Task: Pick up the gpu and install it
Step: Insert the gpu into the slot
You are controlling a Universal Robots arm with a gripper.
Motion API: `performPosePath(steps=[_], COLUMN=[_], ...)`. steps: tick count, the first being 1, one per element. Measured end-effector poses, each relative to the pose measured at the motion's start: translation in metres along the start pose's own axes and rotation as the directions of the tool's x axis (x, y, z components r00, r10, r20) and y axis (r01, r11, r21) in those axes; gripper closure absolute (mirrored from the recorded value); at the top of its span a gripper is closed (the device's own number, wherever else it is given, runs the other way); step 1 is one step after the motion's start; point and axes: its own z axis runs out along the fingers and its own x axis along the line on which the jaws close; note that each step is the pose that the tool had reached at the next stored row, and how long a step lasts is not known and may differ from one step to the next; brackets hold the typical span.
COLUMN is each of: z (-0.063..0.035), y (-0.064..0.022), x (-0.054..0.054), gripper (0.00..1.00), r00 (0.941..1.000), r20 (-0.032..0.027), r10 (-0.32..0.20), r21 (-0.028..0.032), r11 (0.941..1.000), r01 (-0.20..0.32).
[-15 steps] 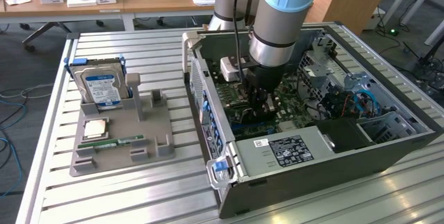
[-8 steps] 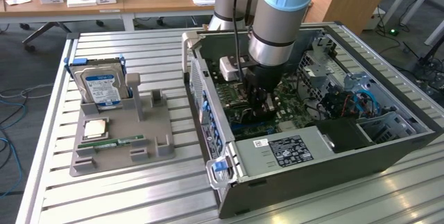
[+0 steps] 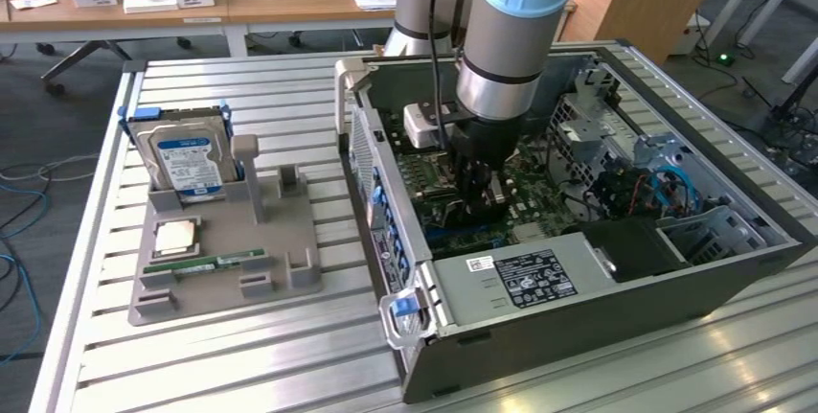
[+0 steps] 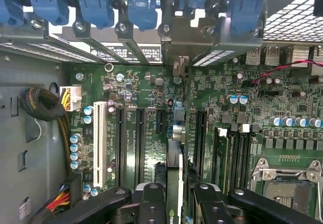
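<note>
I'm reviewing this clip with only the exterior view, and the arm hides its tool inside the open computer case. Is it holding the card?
Observer: Yes. In the wrist view the tool grips the gpu, a thin dark card seen edge-on.
Operator: Where does the card sit?
Observer: Upright over the green motherboard, among its black slots, one end towards the blue clips.
Operator: Is it fully seated?
Observer: I cannot tell. The long white slot beside it stands bare.

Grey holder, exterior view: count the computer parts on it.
3. The hard drive stands upright at the grey holder's far end; a square chip lies flat before it; a green memory stick lies nearest the camera. None seem hidden.
</note>
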Motion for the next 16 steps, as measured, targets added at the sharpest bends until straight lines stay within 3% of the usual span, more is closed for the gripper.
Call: performPosePath(steps=[16], z=[-0.0017], y=[-0.0001], x=[-0.0008], gripper=[0.74], r00=[1.0000], r20=[0.0000], r10=[-0.002], r21=[0.0004], r11=[1.0000], r01=[0.002])
